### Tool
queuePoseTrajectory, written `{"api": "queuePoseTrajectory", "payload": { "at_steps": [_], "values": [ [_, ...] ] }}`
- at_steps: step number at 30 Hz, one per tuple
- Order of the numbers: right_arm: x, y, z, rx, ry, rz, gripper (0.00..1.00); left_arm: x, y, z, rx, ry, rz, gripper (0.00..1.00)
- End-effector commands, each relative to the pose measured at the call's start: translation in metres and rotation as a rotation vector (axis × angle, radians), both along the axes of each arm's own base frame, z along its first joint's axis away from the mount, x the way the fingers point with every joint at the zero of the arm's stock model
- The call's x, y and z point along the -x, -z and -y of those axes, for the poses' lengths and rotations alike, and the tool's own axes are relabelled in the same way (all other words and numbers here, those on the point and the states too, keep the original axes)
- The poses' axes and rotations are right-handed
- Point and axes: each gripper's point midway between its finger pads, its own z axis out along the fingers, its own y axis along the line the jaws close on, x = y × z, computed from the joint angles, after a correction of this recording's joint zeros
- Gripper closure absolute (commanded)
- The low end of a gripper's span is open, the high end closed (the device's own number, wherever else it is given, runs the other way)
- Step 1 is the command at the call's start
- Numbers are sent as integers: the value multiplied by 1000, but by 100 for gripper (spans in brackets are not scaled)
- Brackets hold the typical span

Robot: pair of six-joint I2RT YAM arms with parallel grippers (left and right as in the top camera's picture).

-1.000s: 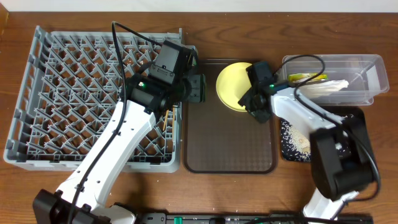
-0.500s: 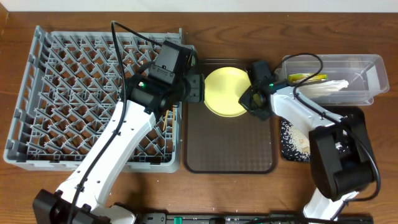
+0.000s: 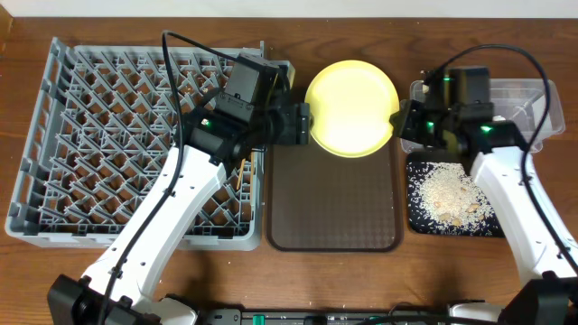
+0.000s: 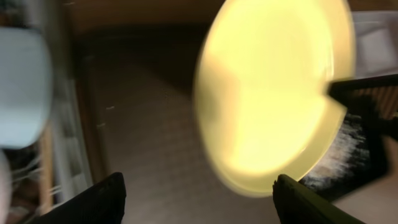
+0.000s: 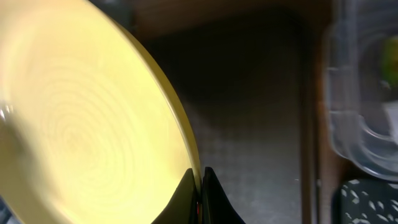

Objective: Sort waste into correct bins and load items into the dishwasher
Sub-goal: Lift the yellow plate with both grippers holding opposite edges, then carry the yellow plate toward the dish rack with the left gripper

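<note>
Above the tray's (image 3: 334, 208) far edge, the plate (image 3: 352, 108), pinched by the right gripper (image 3: 398, 122), should be held until the open left gripper (image 3: 300, 125) is closed.

Brown serving tray (image 3: 334, 208) lay flat on the wooden table (image 3: 18, 271). Textured surface, rounded corners, long side running front to back.

A wooden bench (image 3: 361, 280) of warm reddish-brown fills nearly the whole overhead view, its grain running left to right. Along the far edge lies a pale, off-white band (image 3: 361, 7); whether it is wall or floor cannot be told. The light is even and soft, casting only faint shadows on the wood. In the left wrist view the bench shows as a dark brown blur.
</note>
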Motion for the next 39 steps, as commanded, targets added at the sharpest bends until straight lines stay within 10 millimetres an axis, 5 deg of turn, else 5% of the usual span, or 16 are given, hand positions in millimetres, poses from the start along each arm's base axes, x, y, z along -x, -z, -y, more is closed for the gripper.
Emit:
{"api": "queuePoseTrajectory", "payload": {
  "at_steps": [1,9,13,16,18,23,29,32,35,39],
  "values": [
    [14,-23,-22,-109,-225,90,99,13,-16,26,133,128,-14,21],
    [35,-49,-52,-251,-473,200,99,18,-16,29,127,184,-2,24],
    [38,-53,-55,-269,-506,224,96,18,-16,28,124,186,0,69],
    [34,-46,-50,-226,-477,212,61,11,-13,21,82,150,20,87],
    [32,-41,-45,-198,-444,189,50,4,-11,9,24,100,47,93],
    [33,-30,-38,-152,-410,146,44,-11,-25,-49,-170,-52,164,92],
    [34,-30,-38,-151,-408,141,34,-7,-73,-164,-673,-368,369,93],
    [31,-27,-35,-131,-380,130,29,3,-90,-204,-901,-469,391,92],
    [27,-21,-29,-100,-332,106,27,8,-89,-225,-1053,-515,359,93],
    [27,-21,-28,-99,-331,105,27,2,-56,-231,-1148,-431,261,92]
  ]
}}
